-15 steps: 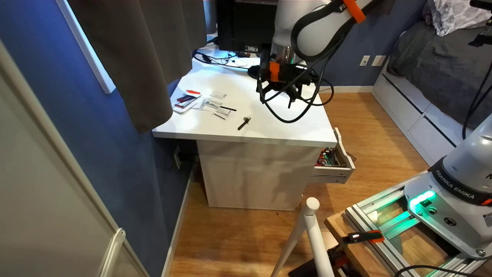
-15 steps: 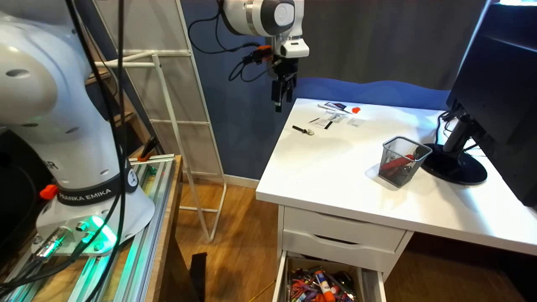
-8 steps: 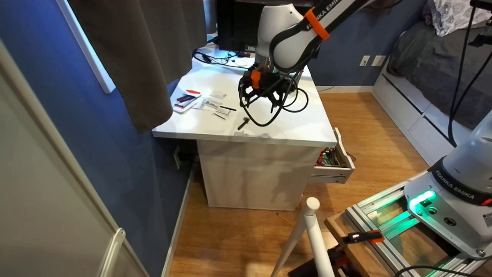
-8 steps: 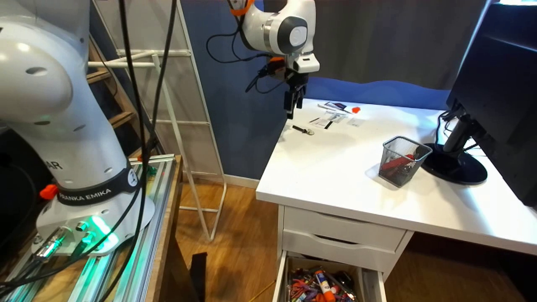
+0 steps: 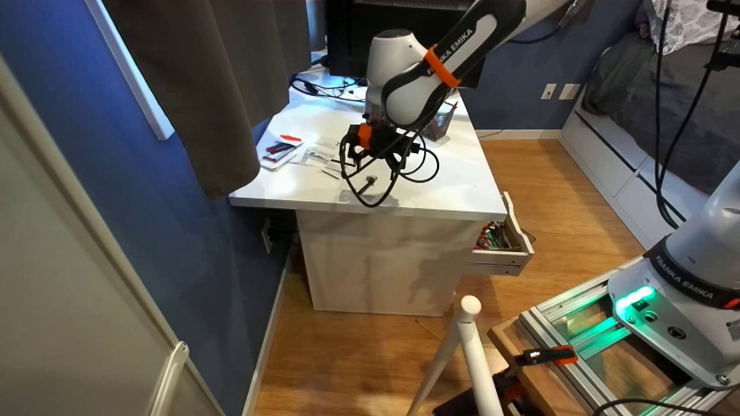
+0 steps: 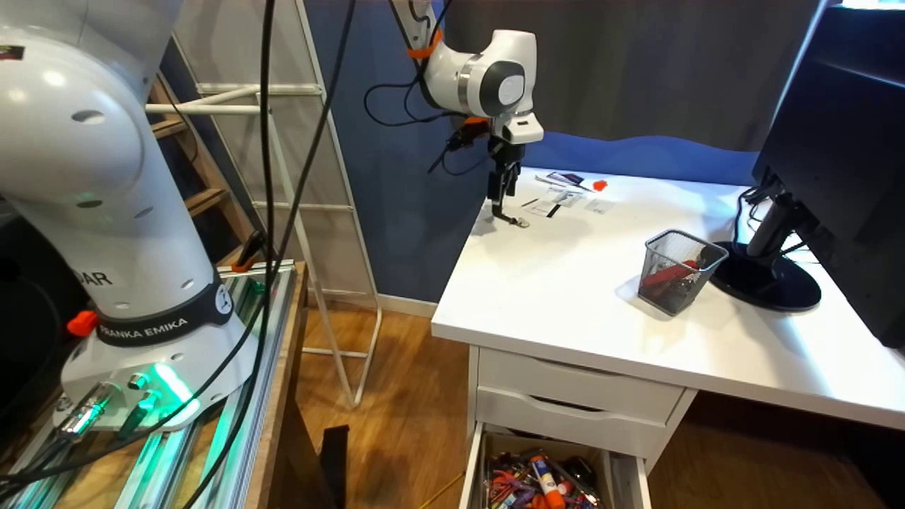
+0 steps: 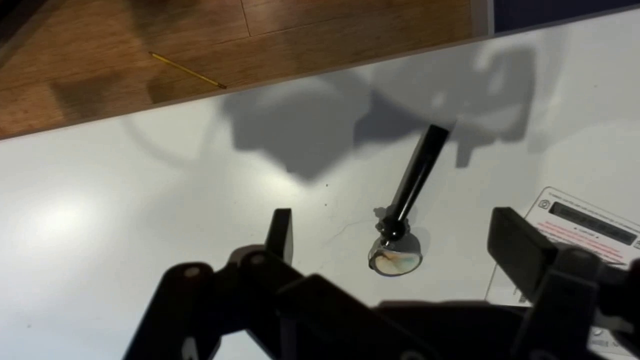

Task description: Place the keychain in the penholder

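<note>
The keychain [image 7: 407, 199] lies on the white desk [image 6: 551, 283], near its edge and close to the loose cards [image 6: 564, 196]. In the wrist view you see its dark strap slant up toward the desk's edge, with its round, pale, metal-rimmed end lower in the view.

Your gripper [image 7: 392, 240] hangs over the keychain, pointing down. Its fingers [image 7: 520, 250] are spread wide and hold nothing; the round end shows in the gap between them, with white desk visible on either side. In an exterior view the lowest fingertip overlaps the strap, and you cannot tell whether they touch. The nearest card [image 7: 575, 232] runs partly behind the finger on the right of the wrist view.

The pen holder [image 6: 682, 283], a mesh cup with a square rim, stands on the same desk, well apart from the keychain. A red thing [image 6: 666, 274] leans inside it. Just beside it is the round black base [image 6: 767, 290] of the monitor [image 6: 841, 162]. In an exterior view your arm [image 5: 404, 107] hides part of the cup.

Below the desktop, a drawer [image 6: 628, 481] is pulled out, packed with small things of many colours. On the wooden floor [image 7: 340, 30] past the desk's edge, you have a yellow pencil [image 7: 187, 70].
</note>
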Available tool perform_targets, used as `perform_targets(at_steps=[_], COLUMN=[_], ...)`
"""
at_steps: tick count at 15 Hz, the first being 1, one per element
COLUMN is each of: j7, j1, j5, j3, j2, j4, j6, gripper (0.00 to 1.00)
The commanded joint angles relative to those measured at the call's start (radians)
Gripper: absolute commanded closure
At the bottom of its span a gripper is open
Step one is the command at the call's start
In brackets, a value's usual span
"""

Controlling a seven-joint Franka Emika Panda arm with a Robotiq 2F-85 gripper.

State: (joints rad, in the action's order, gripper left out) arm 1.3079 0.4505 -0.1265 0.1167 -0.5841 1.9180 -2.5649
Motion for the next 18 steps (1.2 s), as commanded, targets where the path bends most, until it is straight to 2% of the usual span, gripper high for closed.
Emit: perform_targets(at_steps=[1, 6, 8, 9, 10, 15, 16, 17, 18], j7=[0.023, 0.020, 0.020, 0.019, 0.018, 0.022, 0.021, 0.019, 0.018], j1=[0.036, 0.049, 0.053, 0.055, 0.056, 0.065, 0.065, 0.066, 0.066], j5=[0.012, 0.015, 0.013, 0.013, 0.013, 0.013, 0.014, 0.009, 0.007], j3=[-0.032, -0.044, -0.048, -0.049, -0.049, -0.058, -0.058, -0.061, -0.064], j2=[-0.059, -0.091, -0.101, -0.105, -0.109, -0.117, -0.117, -0.115, -0.113], j4=[-0.063, -0.091, -0.098, -0.101, -0.104, -0.111, -0.111, -0.110, -0.107], j6=[-0.016, -0.015, -0.018, -0.017, -0.017, -0.015, -0.014, -0.008, -0.007], gripper=[0.10, 0.39, 0.40, 0.43, 0.41, 0.59, 0.67, 0.82, 0.92])
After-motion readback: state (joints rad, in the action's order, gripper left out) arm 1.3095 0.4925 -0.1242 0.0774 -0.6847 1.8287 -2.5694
